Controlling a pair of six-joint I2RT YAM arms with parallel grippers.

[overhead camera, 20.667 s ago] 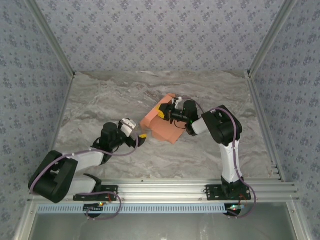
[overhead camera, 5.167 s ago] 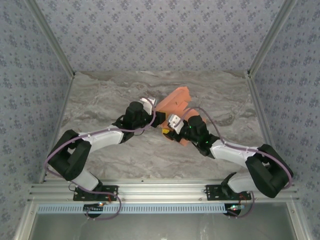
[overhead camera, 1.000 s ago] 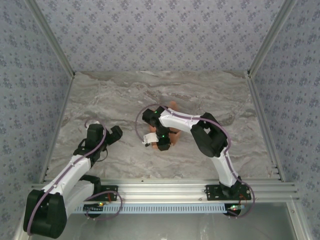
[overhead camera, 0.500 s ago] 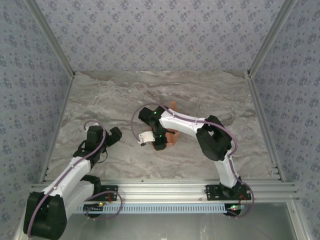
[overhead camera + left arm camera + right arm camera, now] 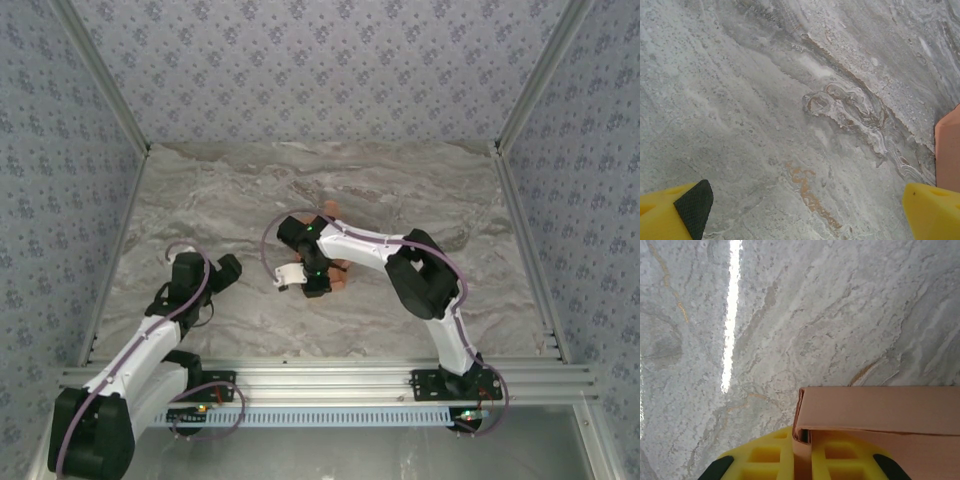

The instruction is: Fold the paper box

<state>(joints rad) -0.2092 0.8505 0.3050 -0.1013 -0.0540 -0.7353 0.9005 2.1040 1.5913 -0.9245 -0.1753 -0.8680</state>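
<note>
progress: paper box (image 5: 880,407) looks mostly formed, top panel folded over | where: mid-counter (image 5: 200,200) | right tool (image 5: 801,450): clenched on the box's end wall | left tool (image 5: 805,210): released wide, empty, beside the box | left: probably closing that end
</note>
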